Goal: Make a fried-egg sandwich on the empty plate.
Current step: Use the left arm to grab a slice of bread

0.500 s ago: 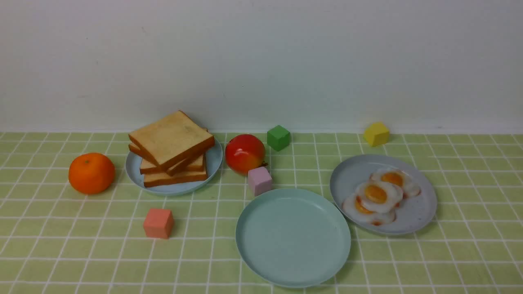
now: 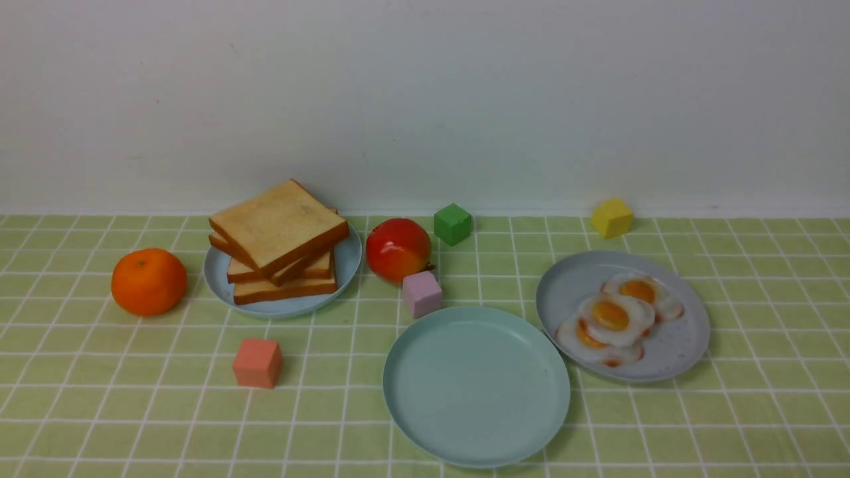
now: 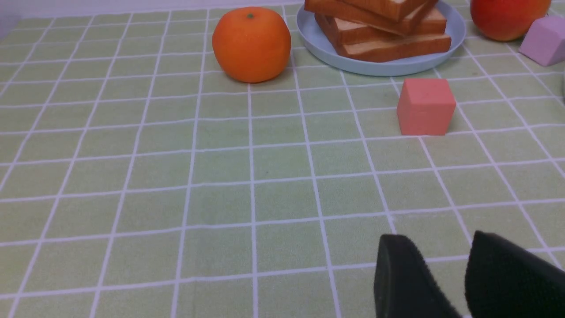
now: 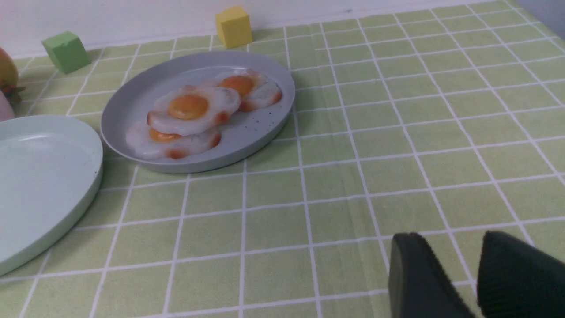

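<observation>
Stage: judging by the layout, nothing is assembled yet; no fried-egg sandwich exists, only its parts on separate plates.
Empty plate (image 2: 476, 385): bare, pale mint, at the near middle of the desk (image 2: 133, 398). It lies between the two ingredient plates, probably so either arm can reach it.
Toast stack (image 2: 279, 232): several slices piled unevenly on the light blue plate (image 2: 285, 309), on the robot's left, so bread likely falls to the left arm.
Fried eggs (image 2: 614, 315): three, overlapping, on the grey plate (image 2: 571, 279), whose rim sits just beside the empty plate, on the right arm's side.
Left tool (image 3: 446, 251): low over bare cloth, well short of the toast. Its pads are parted a little with nothing between them, so it is released.
Right tool (image 4: 452, 247): likewise over bare cloth, near the grey plate. A small gap shows and it holds nothing.
Clutter: the orange (image 2: 149, 281), red fruit (image 2: 397, 249), lilac cube (image 2: 422, 293) and salmon cube (image 2: 257, 362) look like distractors. The lilac cube sits near the empty plate's far rim.
Next need: probably one slice onto the mint plate first, as the base.
</observation>
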You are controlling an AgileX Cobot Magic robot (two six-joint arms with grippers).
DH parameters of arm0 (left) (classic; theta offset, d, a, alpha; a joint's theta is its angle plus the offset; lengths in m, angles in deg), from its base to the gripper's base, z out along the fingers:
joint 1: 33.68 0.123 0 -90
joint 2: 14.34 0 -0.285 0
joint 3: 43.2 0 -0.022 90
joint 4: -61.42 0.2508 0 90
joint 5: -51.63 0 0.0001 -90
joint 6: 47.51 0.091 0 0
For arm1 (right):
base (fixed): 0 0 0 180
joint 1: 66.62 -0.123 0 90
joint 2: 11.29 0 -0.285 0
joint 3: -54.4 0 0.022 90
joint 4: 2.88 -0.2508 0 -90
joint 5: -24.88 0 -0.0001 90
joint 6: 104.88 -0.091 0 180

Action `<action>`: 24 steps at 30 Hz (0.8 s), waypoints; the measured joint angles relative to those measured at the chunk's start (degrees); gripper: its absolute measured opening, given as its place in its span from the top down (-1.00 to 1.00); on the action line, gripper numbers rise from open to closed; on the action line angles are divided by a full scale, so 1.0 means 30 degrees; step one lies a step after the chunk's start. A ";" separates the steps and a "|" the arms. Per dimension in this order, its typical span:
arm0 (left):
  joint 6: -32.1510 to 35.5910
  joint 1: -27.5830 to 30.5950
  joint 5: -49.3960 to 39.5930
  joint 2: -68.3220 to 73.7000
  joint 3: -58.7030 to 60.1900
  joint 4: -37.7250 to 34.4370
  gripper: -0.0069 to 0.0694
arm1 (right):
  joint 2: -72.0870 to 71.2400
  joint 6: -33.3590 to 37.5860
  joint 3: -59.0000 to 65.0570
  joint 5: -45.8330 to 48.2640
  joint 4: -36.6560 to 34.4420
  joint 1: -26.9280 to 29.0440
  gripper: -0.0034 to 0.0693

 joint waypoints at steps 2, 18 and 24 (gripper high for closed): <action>0.0000 0.0000 0.0000 0.0000 0.0000 0.0000 0.19 | 0.0000 0.0000 0.0000 0.0000 0.0000 0.0000 0.25; 0.0000 0.0000 0.0237 0.0000 0.0000 0.0786 0.19 | 0.0000 0.0000 0.0000 -0.0040 0.0018 0.0000 0.25; 0.0000 0.0000 0.2757 0.0000 0.0019 0.0899 0.19 | 0.0000 0.0000 0.0184 -0.1521 0.0018 0.0000 0.25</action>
